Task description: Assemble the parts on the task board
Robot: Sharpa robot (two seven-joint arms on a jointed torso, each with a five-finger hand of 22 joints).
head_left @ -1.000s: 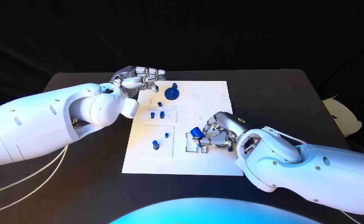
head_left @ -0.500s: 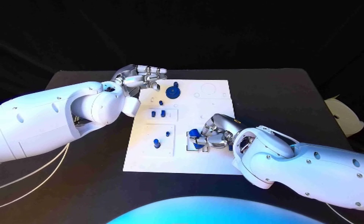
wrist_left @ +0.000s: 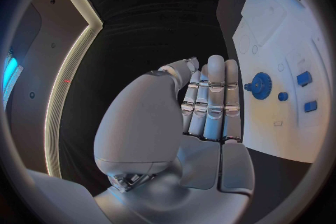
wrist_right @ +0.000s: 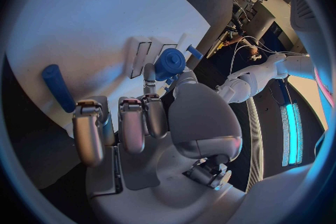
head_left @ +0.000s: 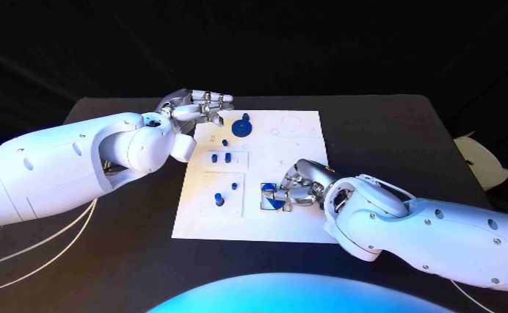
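The white task board (head_left: pixel 285 217) lies mid-table. My right hand (head_left: pixel 302 184) is curled over its near right part and pinches a small blue part (head_left: pixel 273 189) just above a raised block there; in the right wrist view the same blue part (wrist_right: pixel 170 61) sits at the fingertips of the right hand (wrist_right: pixel 140 117). A blue gear (head_left: pixel 241 129) stands at the board's far end. Blue pegs (head_left: pixel 217 158) and another peg (head_left: pixel 219 199) stand in blocks on the left side. My left hand (head_left: pixel 196 107) hovers flat at the far left corner, fingers straight, holding nothing; the left wrist view shows the left hand (wrist_left: pixel 206 106) beside the gear (wrist_left: pixel 261 85).
A loose blue peg (wrist_right: pixel 57 87) lies on the board near my right hand. A pale object (head_left: pixel 479 159) sits off the table's right edge. White cables (head_left: pixel 42 250) trail along the left side. Black tabletop (head_left: pixel 381 129) surrounds the board.
My right hand has sunk a little toward the board with the blue part still pinched. The left hand has stayed where it was.
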